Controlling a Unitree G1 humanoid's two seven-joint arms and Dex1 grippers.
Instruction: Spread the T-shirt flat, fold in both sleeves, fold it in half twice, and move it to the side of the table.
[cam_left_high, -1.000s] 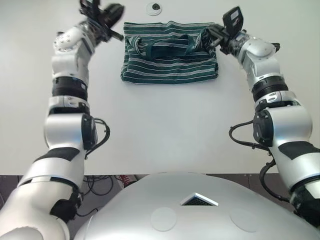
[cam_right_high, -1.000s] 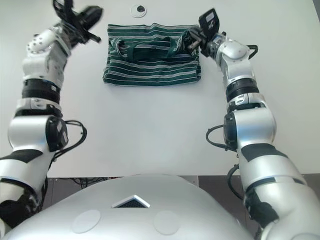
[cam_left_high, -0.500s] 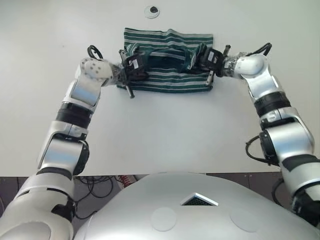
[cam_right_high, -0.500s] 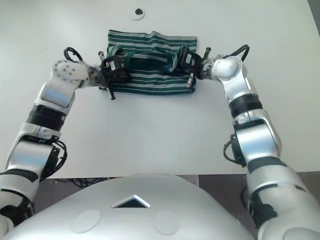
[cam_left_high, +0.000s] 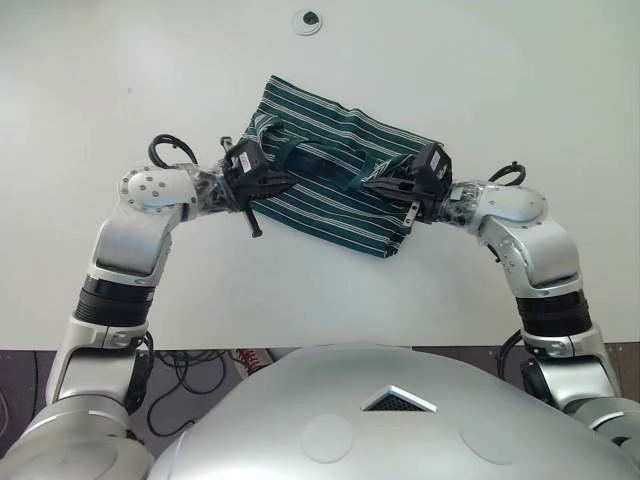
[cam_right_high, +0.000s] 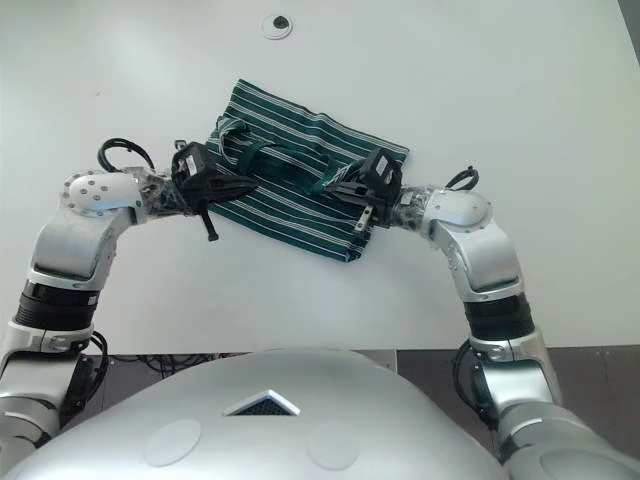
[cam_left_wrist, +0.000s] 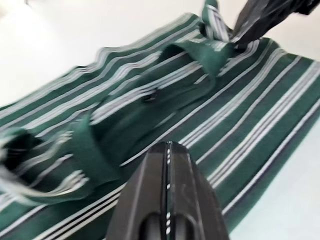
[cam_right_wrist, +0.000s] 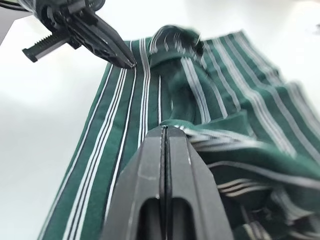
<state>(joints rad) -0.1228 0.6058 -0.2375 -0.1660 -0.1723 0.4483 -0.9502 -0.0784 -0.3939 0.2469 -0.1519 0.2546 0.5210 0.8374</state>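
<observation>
T-shirt: green white-striped cotton T-shirt (cam_left_high: 335, 205), folded into a rectangle, lies skewed at the middle of the white table (cam_left_high: 520, 90).
Left gripper: left gripper (cam_left_high: 283, 184), fingers pressed together on the T-shirt's left edge.
Right gripper: right gripper (cam_left_high: 372, 185), fingers closed, pinching the right side.
Far edge: small round white disc (cam_left_high: 307, 20).

t-shirt (cam_left_high: 335, 190): lies skewed on the table (cam_left_high: 520, 90), centre of the frame, one corner toward the upper left, the opposite corner toward the lower right.
left gripper (cam_left_high: 288, 182): at the shirt's left end, tips on the cloth.
right gripper (cam_left_high: 370, 185): at the shirt's right end, tips on the cloth, facing the left gripper across the folds.
round fitting (cam_left_high: 307, 20): on the table at top centre, behind the shirt, well apart from it.
</observation>
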